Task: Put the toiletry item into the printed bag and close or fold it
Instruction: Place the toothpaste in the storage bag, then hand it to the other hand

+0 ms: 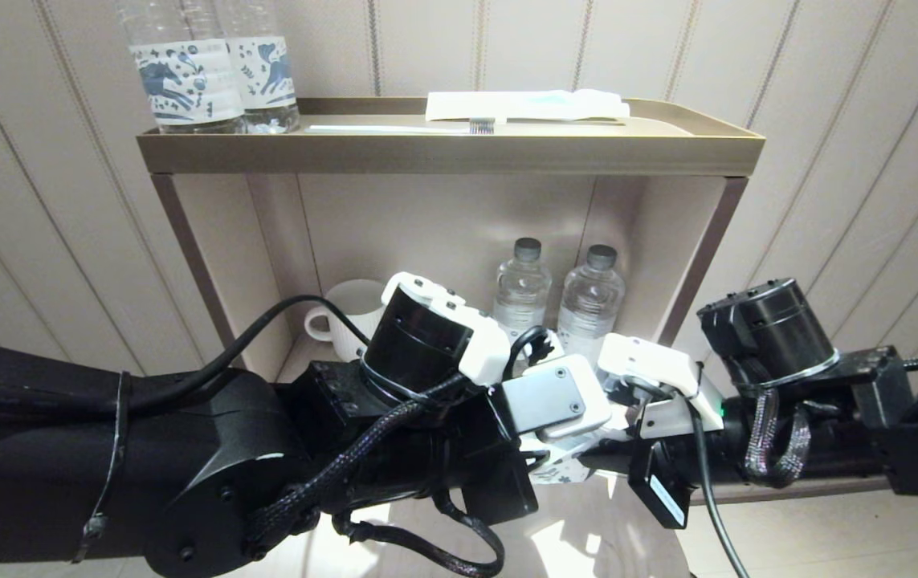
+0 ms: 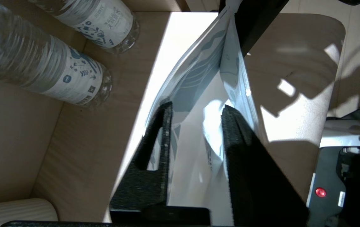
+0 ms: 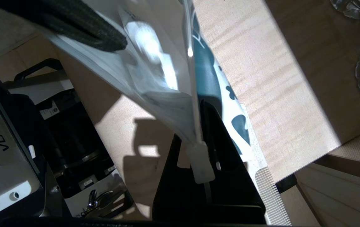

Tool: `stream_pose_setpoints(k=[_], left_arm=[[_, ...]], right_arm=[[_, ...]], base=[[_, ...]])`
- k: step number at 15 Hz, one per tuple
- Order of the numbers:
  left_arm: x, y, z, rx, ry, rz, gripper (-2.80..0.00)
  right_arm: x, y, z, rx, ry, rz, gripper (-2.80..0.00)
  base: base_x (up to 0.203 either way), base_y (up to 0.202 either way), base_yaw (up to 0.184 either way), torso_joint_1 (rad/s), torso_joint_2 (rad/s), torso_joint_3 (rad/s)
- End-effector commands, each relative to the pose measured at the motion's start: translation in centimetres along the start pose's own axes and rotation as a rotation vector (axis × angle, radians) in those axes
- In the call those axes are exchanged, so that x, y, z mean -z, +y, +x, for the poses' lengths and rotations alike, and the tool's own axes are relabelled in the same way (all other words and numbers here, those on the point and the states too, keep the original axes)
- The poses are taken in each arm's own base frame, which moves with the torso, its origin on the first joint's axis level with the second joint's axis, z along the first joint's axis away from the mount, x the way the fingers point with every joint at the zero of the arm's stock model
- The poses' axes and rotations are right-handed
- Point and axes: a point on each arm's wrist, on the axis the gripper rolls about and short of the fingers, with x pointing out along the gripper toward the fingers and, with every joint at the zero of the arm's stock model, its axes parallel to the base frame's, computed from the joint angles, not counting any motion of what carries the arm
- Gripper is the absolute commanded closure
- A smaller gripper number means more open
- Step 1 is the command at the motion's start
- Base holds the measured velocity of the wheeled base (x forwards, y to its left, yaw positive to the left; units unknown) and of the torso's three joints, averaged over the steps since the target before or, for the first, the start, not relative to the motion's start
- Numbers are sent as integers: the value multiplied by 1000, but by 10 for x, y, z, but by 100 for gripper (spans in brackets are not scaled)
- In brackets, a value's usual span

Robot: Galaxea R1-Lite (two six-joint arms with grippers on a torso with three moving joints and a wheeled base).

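Item: printed bag [image 2: 198, 94], held between both tools above the shelf.
Right tool [image 3: 203, 151] clenched on its zip edge; left tool [image 2: 195, 126] released, straddling it — you re-pinch squarely before sealing.

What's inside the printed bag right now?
Through the printed bag, held at one end by the right gripper, a pale whitish item shows near the left gripper. Its shape is blurred by the film, so what it is cannot be told.

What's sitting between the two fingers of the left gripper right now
In the left wrist view, the printed bag runs through the gap between the left gripper's fingers, which stand apart. A pale item shows through the bag's wall there.
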Motion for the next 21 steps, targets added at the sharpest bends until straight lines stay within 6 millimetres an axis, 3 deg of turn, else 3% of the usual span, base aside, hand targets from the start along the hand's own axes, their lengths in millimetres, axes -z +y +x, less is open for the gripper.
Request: stream_pose_setpoints(k=[1, 4, 9, 12, 16, 21], left_arm=[[-1, 1, -1, -5, -5, -5, -280], [-8, 7, -16, -33, -43, -9, -280], [-18, 25, -68, -122, -111, -23, -280], [3, 31, -105, -143, -47, -64, -280], [46, 23, -109, -86, 61, -133, -280], [64, 25, -100, -75, 83, -160, -280]], right_arm=[[0, 0, 0, -3, 0, -3, 0], [1, 1, 0, -6, 1, -3, 0], [1, 2, -2, -14, -7, -4, 0], [-2, 2, -5, -21, -24, -8, 0], [-7, 1, -9, -13, -49, -16, 0], [-8, 3, -16, -16, -70, -22, 0]], base=[[0, 0, 0, 0, 0, 0], [0, 0, 0, 0, 0, 0], [0, 0, 0, 0, 0, 0], [0, 0, 0, 0, 0, 0], [0, 0, 0, 0, 0, 0], [0, 0, 0, 0, 0, 0]])
